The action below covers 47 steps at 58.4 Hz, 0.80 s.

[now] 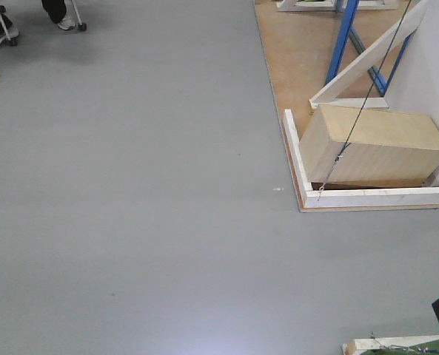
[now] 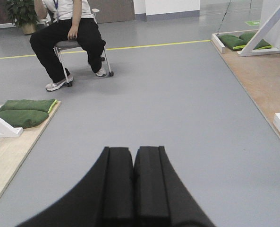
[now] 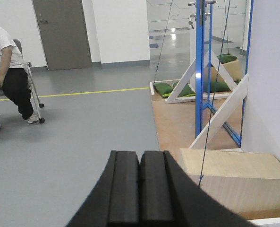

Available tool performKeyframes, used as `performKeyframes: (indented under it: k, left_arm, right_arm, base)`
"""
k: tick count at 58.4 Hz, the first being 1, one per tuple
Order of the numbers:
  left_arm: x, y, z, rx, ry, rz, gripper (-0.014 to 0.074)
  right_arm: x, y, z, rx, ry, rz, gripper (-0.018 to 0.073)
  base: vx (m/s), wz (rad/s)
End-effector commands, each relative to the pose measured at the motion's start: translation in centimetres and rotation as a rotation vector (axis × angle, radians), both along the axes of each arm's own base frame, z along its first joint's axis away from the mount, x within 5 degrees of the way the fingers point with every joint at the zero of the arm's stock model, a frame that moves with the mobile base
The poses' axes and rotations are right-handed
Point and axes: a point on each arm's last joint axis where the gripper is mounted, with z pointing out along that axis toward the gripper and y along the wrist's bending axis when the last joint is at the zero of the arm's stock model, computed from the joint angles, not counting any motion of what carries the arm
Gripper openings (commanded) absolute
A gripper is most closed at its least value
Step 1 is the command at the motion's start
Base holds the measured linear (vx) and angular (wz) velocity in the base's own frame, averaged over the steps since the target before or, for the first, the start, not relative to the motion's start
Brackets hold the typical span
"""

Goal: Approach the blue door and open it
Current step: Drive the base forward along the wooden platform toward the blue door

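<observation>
**A:** Where is the blue door from here?

**B:** In the right wrist view it's at about one o'clock from the right fingers. It shows as a narrow blue upright strip on the plywood platform, well apart from the robot. A silver handle sits at the very top of the picture, with what look like keys hanging just beside it.

**A:** Why only a strip?

**B:** I judge we're seeing it nearly edge-on. Its long axis runs straight up, twelve to six. The broad face seems to look toward nine or three o'clock rather than at us.

**A:** And the fingers?

**B:** Both pairs are pressed flat together with nothing between them. The left fingers point down open grey floor. That suits driving, since there is nothing to grasp yet and less to snag.

**A:** The wooden box at five o'clock of the door?

**B:** It sits on the platform beside the white wall panel and is probably ballast for the stand. The base likely has to swing around it to face the door.
</observation>
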Motion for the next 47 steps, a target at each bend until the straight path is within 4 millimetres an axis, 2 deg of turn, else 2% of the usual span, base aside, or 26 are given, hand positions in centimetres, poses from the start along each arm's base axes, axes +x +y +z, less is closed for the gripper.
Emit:
performKeyframes:
  k: [1, 47]
  left_arm:
    - [0.03, -0.07, 0.83, 0.000, -0.103, -0.008, 0.0070]
    - [0.02, -0.07, 0.80, 0.000, -0.104, -0.009, 0.0070]
  right_arm:
    - [-0.05, -0.04, 0.19, -0.008, -0.085, -0.007, 0.0002]
    - [-0.08, -0.05, 0.22, -0.008, -0.090, -0.007, 0.0002]
  base:
    - [0.15, 0.02]
    - [0.19, 0.00]
